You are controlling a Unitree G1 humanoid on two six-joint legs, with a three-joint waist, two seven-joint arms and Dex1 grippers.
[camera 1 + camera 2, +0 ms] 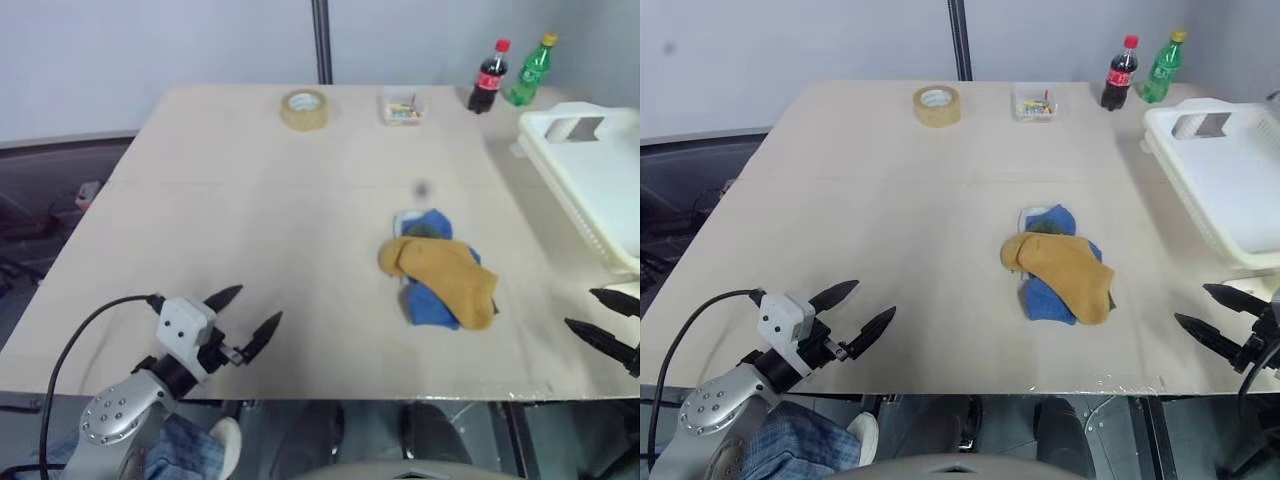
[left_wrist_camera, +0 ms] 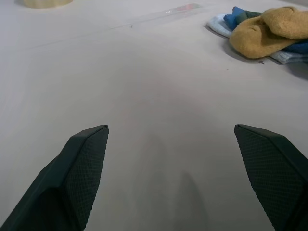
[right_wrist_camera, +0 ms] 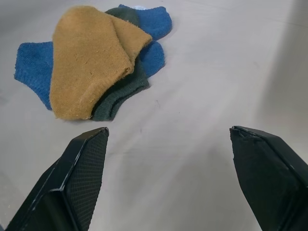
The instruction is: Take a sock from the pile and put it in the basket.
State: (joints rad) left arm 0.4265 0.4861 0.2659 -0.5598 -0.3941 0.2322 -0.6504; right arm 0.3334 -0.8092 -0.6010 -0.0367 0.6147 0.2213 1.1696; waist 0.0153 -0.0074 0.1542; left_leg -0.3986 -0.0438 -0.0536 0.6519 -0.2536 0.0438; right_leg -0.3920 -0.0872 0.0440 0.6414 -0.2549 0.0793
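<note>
The pile [image 1: 438, 280] of socks lies on the table a little right of centre: a mustard yellow sock [image 3: 89, 62] on top of blue and dark green ones. The white slotted basket [image 1: 590, 175] stands at the table's right edge, beyond the pile. My left gripper [image 1: 243, 315] hovers open over the near left part of the table, well left of the pile, with nothing between its fingers. My right gripper [image 1: 1215, 312] is open at the near right edge, a short way right of the pile, also empty. In the left wrist view the pile [image 2: 264, 31] sits far ahead.
A roll of tape [image 1: 305, 109] and a small clear box [image 1: 403, 108] sit at the table's far side. A cola bottle [image 1: 489, 77] and a green bottle [image 1: 530, 69] stand at the far right, behind the basket. The near table edge [image 1: 300, 398] runs under both grippers.
</note>
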